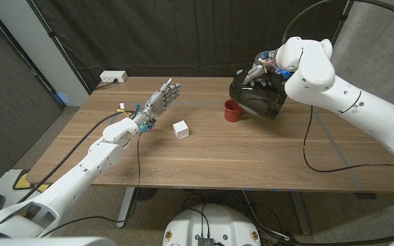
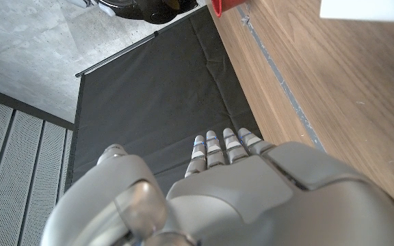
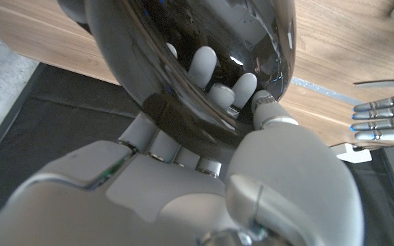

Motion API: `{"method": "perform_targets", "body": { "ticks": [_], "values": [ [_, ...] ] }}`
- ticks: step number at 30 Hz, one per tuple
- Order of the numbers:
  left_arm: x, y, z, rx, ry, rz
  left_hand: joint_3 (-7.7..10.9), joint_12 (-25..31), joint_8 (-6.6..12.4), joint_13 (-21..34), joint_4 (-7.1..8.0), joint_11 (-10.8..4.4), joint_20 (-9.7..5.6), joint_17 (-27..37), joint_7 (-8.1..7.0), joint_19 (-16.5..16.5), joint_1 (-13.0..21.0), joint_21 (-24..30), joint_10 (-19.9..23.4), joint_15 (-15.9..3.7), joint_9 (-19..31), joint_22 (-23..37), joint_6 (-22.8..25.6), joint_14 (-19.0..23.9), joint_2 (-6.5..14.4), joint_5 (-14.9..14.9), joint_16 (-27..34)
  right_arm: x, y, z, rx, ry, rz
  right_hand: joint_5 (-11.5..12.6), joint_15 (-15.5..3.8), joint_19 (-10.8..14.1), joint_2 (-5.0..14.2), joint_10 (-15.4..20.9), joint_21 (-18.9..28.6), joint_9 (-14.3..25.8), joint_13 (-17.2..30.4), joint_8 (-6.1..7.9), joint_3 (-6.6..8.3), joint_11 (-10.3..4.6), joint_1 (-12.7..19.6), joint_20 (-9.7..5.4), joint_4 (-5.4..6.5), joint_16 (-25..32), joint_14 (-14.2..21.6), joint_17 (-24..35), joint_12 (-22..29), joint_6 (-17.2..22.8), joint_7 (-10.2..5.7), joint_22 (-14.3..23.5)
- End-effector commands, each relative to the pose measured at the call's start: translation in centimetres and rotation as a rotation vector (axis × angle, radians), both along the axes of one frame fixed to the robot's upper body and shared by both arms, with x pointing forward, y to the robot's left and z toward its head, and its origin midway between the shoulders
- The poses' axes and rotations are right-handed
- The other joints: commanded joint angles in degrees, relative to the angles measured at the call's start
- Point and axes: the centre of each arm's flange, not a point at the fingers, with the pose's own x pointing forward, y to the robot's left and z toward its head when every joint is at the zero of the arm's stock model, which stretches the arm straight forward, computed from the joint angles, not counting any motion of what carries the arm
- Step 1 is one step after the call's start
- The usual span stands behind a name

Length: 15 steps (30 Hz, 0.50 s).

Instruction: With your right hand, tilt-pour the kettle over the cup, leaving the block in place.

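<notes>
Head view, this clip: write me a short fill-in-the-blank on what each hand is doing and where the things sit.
1. The right hand grips the black ____, tilted toward the red cup.
2. The small white block sits on the table between the left hand and the ____.
3. The left hand holds ____, fingers extended.

Missing words: kettle; cup; nothing
</notes>
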Motion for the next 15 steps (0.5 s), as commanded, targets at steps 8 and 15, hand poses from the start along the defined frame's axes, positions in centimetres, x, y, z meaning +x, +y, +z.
{"method": "perform_targets", "body": {
  "ticks": [8, 15],
  "values": [
    [0.9, -0.3, 0.7, 0.013, -0.002, -0.007, -0.46, -0.18, 0.08, 0.23, 0.03, 0.02, -0.03, 0.27, 0.05, -0.66, 0.31, -0.27, 0.27, -0.20, 0.13, 0.14, 0.18, -0.11, 0.14, -0.26, -0.19, -1.6, -3.0, -2.1, 0.183, -0.093, 0.006, 0.27, -1.20, -0.50, 7.60, 0.27, 0.88, -0.14, -0.88, -0.35, 0.99, 0.07, -6.93, -8.05, 0.04, 0.42, 0.19, 0.11, -1.25, 0.40, -0.40, -0.25],
    [0.9, -0.6, 1.0, 0.025, 0.003, 0.000, -0.53, -0.21, 0.07, 0.22, 0.03, 0.08, -0.07, 0.27, 0.18, -0.68, 0.34, -0.27, 0.20, -0.20, 0.12, 0.14, 0.17, -0.12, 0.17, -0.28, -0.19, -2.5, -4.8, -3.4, 0.288, -0.148, 0.015, 0.27, -1.18, -0.63, 7.60, 0.38, 1.22, -0.25, -1.03, -0.46, 1.13, 0.07, -7.02, -8.06, 0.06, 0.45, 0.11, 0.13, -1.67, 0.36, -0.43, -0.46]
  ]
}}
